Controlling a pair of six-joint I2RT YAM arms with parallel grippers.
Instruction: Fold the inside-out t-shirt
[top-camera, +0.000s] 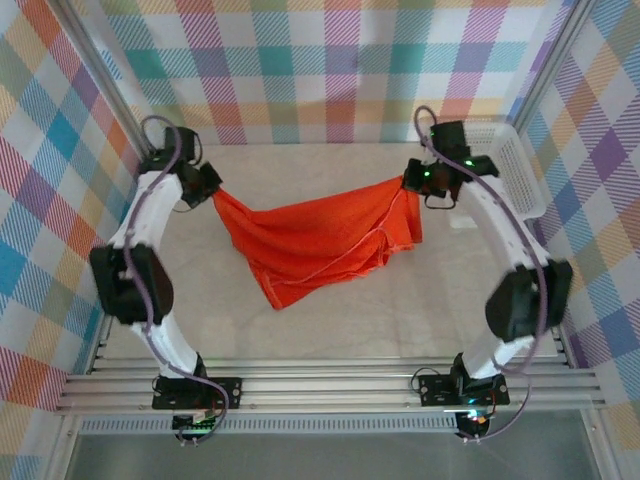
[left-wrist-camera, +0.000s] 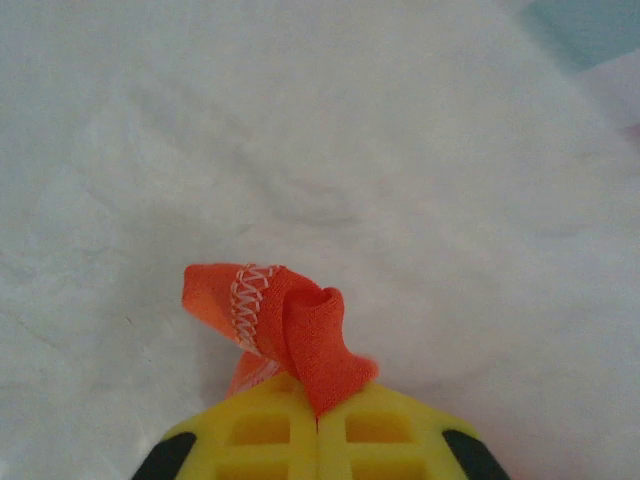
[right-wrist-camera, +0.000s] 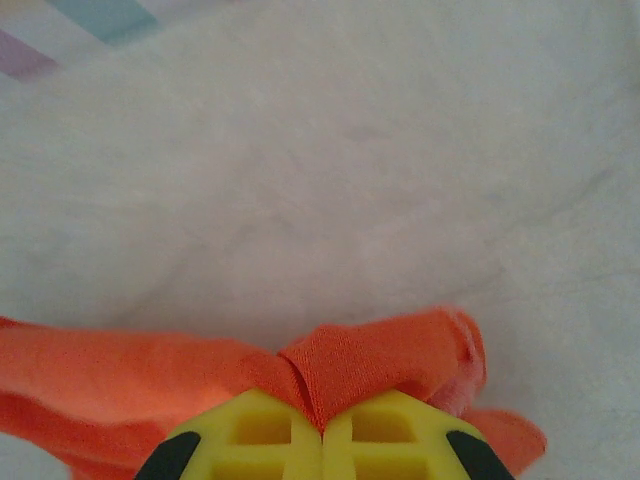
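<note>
The inside-out t-shirt (top-camera: 315, 238), bright orange-red, is stretched in the air between my two grippers and sags in the middle, its lowest corner reaching toward the table near the front left. My left gripper (top-camera: 213, 192) is shut on one edge of it. In the left wrist view a curl of hemmed fabric (left-wrist-camera: 300, 330) with white stitching sticks out from the closed yellow fingers (left-wrist-camera: 260, 430). My right gripper (top-camera: 408, 183) is shut on the opposite edge. The right wrist view has bunched fabric (right-wrist-camera: 390, 355) pinched between its fingers (right-wrist-camera: 385, 425), with more cloth trailing to the left.
A white plastic basket (top-camera: 520, 170) stands at the back right, close to the right arm. Plaid walls (top-camera: 330, 70) enclose the pale table (top-camera: 400, 320) on three sides. Aluminium rails (top-camera: 330, 385) run along the near edge by the arm bases.
</note>
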